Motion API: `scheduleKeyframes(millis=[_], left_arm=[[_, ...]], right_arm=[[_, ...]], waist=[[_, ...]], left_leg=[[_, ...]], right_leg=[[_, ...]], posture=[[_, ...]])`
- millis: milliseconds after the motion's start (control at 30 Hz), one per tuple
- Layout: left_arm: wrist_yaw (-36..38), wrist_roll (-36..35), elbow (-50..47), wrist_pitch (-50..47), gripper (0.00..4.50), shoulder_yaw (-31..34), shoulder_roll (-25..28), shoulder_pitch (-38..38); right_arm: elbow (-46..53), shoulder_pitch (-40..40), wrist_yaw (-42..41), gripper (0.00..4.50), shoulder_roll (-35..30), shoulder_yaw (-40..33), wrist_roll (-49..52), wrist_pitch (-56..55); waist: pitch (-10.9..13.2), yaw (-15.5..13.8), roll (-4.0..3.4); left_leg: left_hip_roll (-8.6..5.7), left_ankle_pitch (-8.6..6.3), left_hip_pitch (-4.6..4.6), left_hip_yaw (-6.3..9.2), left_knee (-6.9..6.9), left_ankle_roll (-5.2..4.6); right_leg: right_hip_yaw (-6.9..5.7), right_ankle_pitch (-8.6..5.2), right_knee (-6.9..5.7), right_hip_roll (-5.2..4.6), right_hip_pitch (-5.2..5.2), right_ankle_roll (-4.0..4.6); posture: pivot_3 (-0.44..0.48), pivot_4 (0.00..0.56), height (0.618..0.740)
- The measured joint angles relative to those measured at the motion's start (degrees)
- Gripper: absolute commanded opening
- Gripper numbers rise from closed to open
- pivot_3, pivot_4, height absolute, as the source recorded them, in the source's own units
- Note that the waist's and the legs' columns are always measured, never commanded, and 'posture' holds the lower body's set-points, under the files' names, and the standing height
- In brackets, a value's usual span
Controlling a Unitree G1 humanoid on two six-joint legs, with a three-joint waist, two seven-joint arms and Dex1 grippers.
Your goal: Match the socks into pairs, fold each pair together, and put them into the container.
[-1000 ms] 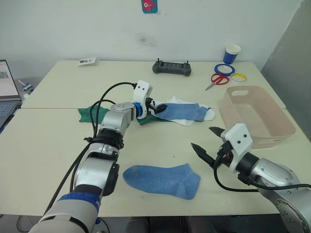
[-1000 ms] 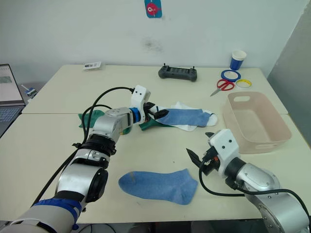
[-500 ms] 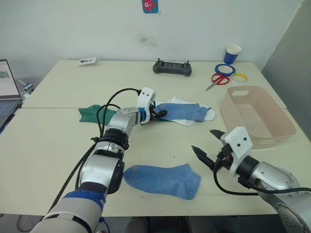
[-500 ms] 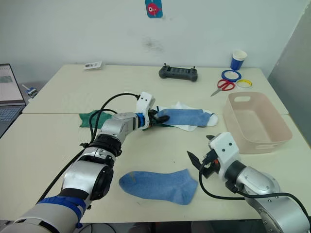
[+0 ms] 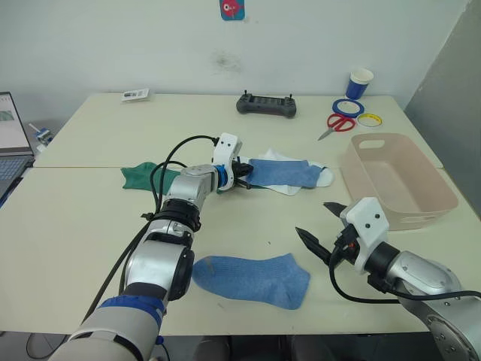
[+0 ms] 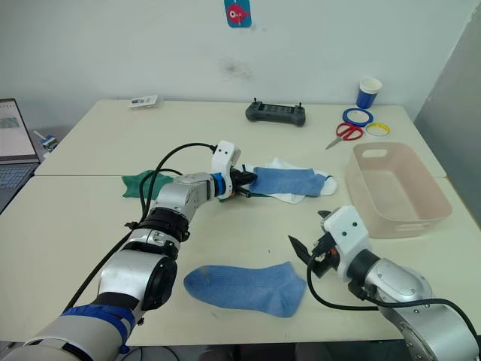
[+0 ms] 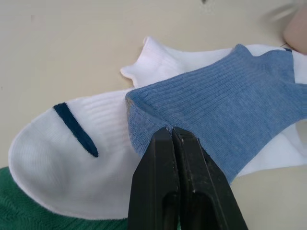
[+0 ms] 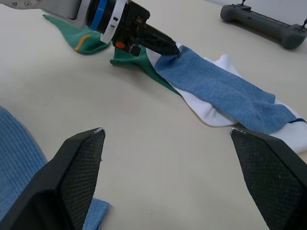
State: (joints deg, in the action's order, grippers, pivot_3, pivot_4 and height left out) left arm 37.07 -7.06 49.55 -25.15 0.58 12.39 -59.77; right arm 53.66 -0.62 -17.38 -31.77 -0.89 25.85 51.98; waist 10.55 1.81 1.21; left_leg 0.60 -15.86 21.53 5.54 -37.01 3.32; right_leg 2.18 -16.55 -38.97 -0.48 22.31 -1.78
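Observation:
My left gripper [image 5: 246, 168] is shut on the toe end of a light blue sock [image 5: 285, 172] near the middle of the table. The left wrist view has its black fingers [image 7: 158, 182] pressed together at that toe end. This sock lies on top of white socks [image 7: 62, 153] with a dark toe mark. A dark green sock [image 5: 143, 177] stretches left under my forearm. Another light blue sock [image 5: 252, 278] lies flat near the front edge. My right gripper [image 5: 313, 218] hovers open to its right, holding nothing. The pale pink container [image 5: 425, 216] stands at the right.
At the back lie a black controller [image 5: 266, 105], red scissors [image 5: 336, 124], blue and yellow tape rolls [image 5: 346, 106] and a blue paper cup [image 5: 358, 83]. A small card [image 5: 135, 94] sits back left. A laptop [image 5: 9, 143] is at the left edge.
My left gripper went from wide open to shut on the light blue sock's toe end, after shifting slightly right. The right arm barely moved.

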Motion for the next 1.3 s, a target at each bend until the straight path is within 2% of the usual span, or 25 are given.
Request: scheduleKeyframes(millis=[167,300,467,600,967,1133,1300], left_arm=[[3.5,-2.4,-9.1,-5.9,0.01,0.0,0.9,4.1],[5.8,-7.1,-17.9,-13.6,0.01,1.7,2.6,7.7],[10.5,-14.7,-27.3,-26.5,0.01,4.0,8.4,10.6],[13.9,-17.2,-30.3,-32.4,0.01,3.5,14.8,13.7],[23.8,-17.9,-33.8,-33.8,0.01,-1.4,28.9,23.2],[24.9,-16.9,-33.5,-30.3,0.01,-2.5,30.3,24.4],[25.1,-15.3,-33.9,-26.0,0.01,-5.0,30.3,27.5]], right_arm=[[0.0,0.1,0.0,4.50,-0.2,0.1,0.0,0.0],[0.0,0.2,0.0,4.50,-0.3,0.2,0.0,0.0],[0.0,0.9,0.0,4.50,-0.4,0.3,0.0,-0.1],[0.0,1.4,-0.1,4.50,-0.7,0.4,0.0,-0.2],[0.0,1.4,-1.2,4.50,-0.9,0.4,0.1,-0.3],[-3.2,-2.3,0.5,4.50,0.6,3.0,-1.6,0.0],[-17.2,-11.6,4.4,4.50,6.5,9.6,-7.8,-0.6]], waist=[[0.0,0.1,0.00],[0.0,0.0,0.00],[0.0,0.1,0.00],[0.0,0.2,-0.01],[0.0,0.0,-0.01],[0.0,0.0,0.00],[0.0,0.3,0.00]], left_leg=[[0.02,0.03,-0.01,0.01,0.00,0.05],[0.03,0.04,-0.01,0.03,-0.01,0.07],[0.04,0.06,-0.06,0.04,0.00,0.10],[0.04,0.06,-0.09,0.03,0.01,0.10],[0.06,0.01,-0.08,0.07,0.03,0.02],[0.05,0.01,-0.10,0.01,0.00,0.02],[0.11,0.02,-0.13,-0.02,0.03,0.01]], right_leg=[[0.00,0.01,-0.02,0.00,0.00,0.02],[-0.01,0.01,-0.03,0.00,0.00,0.02],[-0.02,0.00,-0.05,0.00,-0.01,0.01],[0.00,-0.01,-0.06,0.01,-0.02,-0.02],[-0.02,0.00,-0.06,0.00,-0.02,0.01],[0.03,-0.01,-0.06,-0.01,-0.03,-0.01],[0.05,0.14,-0.08,0.05,0.00,0.23]], posture=[[0.000,0.150,0.740],[0.000,0.150,0.740],[0.000,0.150,0.740],[0.000,0.150,0.740],[0.000,0.150,0.740],[0.000,0.150,0.740],[0.000,0.150,0.740]])
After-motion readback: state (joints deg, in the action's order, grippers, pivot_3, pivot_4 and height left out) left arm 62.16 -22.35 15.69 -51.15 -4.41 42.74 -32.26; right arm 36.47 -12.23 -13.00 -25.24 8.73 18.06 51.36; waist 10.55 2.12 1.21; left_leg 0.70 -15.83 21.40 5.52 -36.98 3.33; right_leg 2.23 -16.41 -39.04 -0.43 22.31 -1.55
